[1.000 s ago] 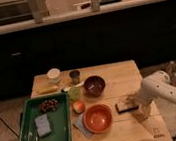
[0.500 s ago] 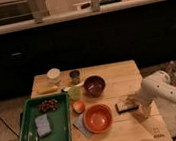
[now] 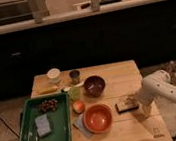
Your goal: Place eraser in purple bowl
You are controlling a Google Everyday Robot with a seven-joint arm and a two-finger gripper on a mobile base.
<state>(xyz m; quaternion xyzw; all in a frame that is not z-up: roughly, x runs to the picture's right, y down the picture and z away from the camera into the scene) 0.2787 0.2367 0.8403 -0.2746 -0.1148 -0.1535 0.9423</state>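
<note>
The eraser (image 3: pixel 125 104), a small dark block with a lighter top, lies on the wooden table (image 3: pixel 117 75) right of the orange bowl (image 3: pixel 98 117). The purple bowl (image 3: pixel 94 85) stands behind and to the left of it, near the table's middle. My gripper (image 3: pixel 134 101) comes in from the right on a white arm (image 3: pixel 168 90) and sits at the eraser's right end, low over the table.
A green tray (image 3: pixel 24 136) at the front left holds a grey-blue sponge (image 3: pixel 43 125), a green vegetable and dark pieces. A white cup (image 3: pixel 54 74), a metal cup (image 3: pixel 75 76), a green cup (image 3: pixel 74 93) and an orange fruit (image 3: pixel 78 106) stand around the bowls.
</note>
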